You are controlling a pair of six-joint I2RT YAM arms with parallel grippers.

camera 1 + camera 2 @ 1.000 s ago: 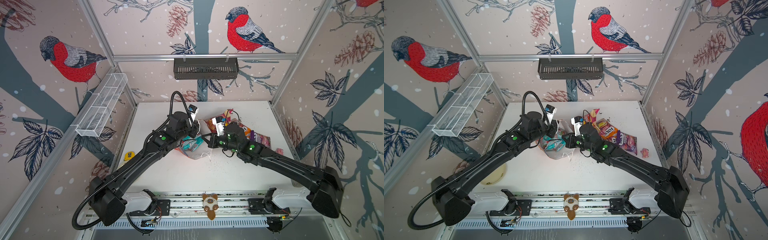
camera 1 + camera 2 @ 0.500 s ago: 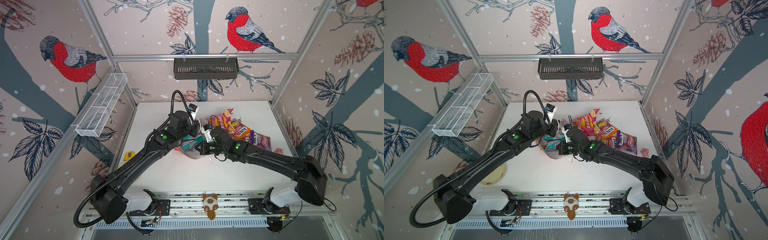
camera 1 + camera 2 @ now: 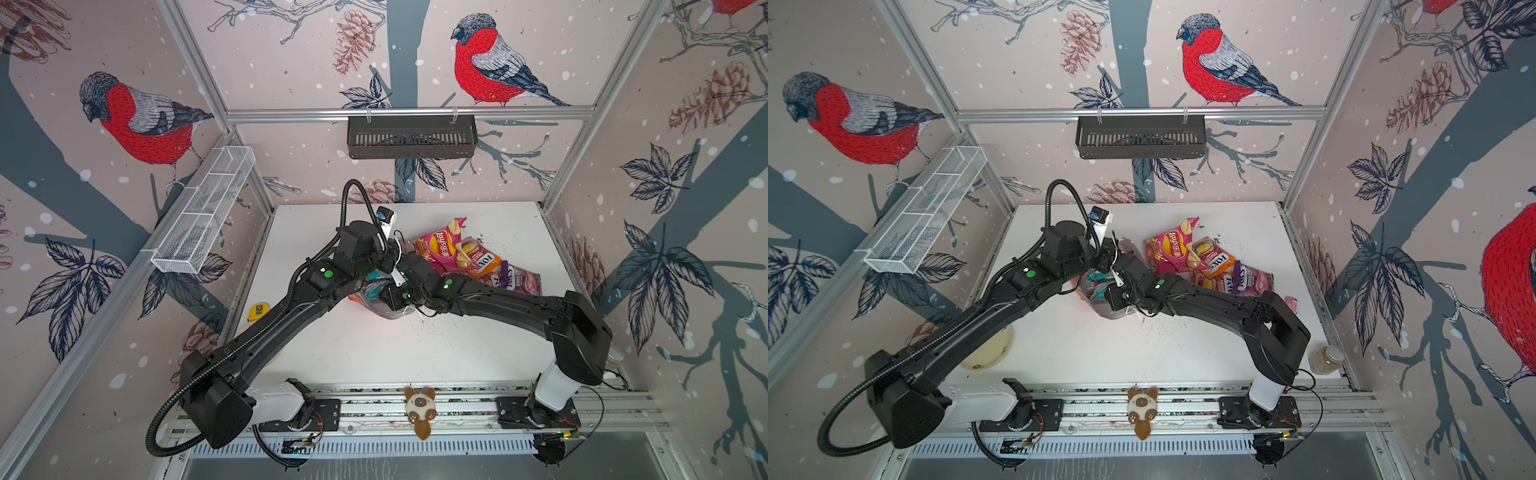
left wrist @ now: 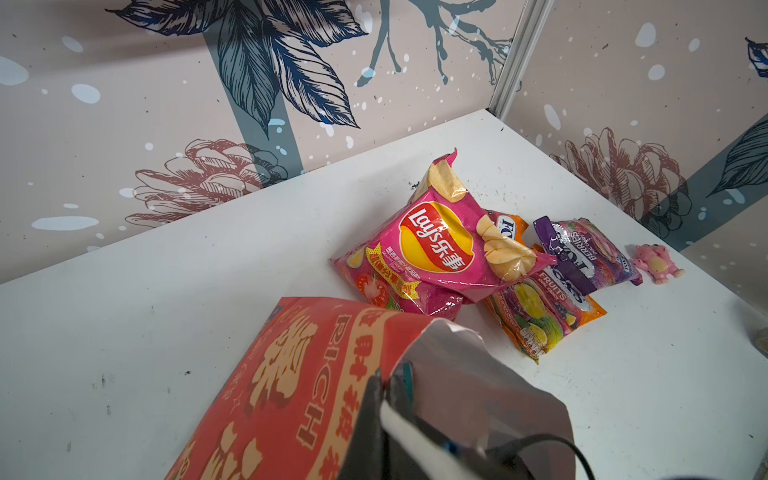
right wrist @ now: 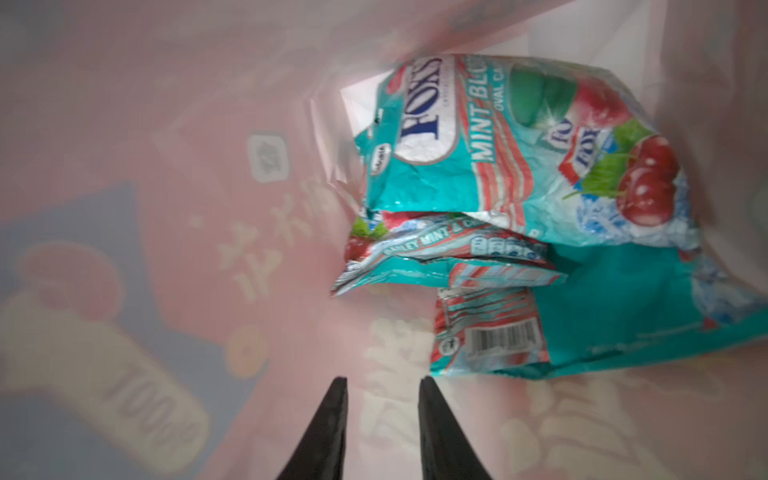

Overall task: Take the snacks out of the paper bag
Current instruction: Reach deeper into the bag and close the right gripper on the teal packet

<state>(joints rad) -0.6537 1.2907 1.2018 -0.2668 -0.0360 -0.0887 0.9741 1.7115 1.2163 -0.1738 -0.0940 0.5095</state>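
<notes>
Left gripper (image 4: 384,384): jaws together, clamped on the mouth rim of the red paper gift bag (image 4: 299,395) with gold characters. The bag rests mid-table (image 3: 384,311) on the white matte tabletop (image 3: 332,357), under both wrists. Can't tell its exact lean.

Right gripper (image 5: 382,382): inside the bag, jaws apart, nothing between them. Just ahead of its tips, not touching, is a stack of glossy teal FOX'S candy packets (image 5: 498,166) against the bag's white inner wall. Three packet edges are visible.

Outside the bag, beyond the left gripper's fingers:
- A glossy pink Lay's chip bag (image 4: 436,249) lies over an orange FOX'S packet (image 4: 544,316).
- A purple FOX'S packet (image 4: 582,253) touches those.
- A small pink toy figure (image 4: 658,264) sits just past them, near the side wall.

Surface: white and scuffed, with dark crumbs (image 3: 419,330) scattered beside the right arm and near the chip bag.

Room:
- Wall panels carry red-breasted bird and pinecone wallpaper (image 3: 145,120), with aluminium frame posts at the corners.
- A black slotted metal basket (image 3: 411,137) hangs on the rear rail, well beyond both grippers.
- A white wire mesh tray (image 3: 203,212) is on the wall at the left arm's side.
- A small plush cat toy (image 3: 420,409) sits on the front rail between the arm bases, well behind both grippers.
</notes>
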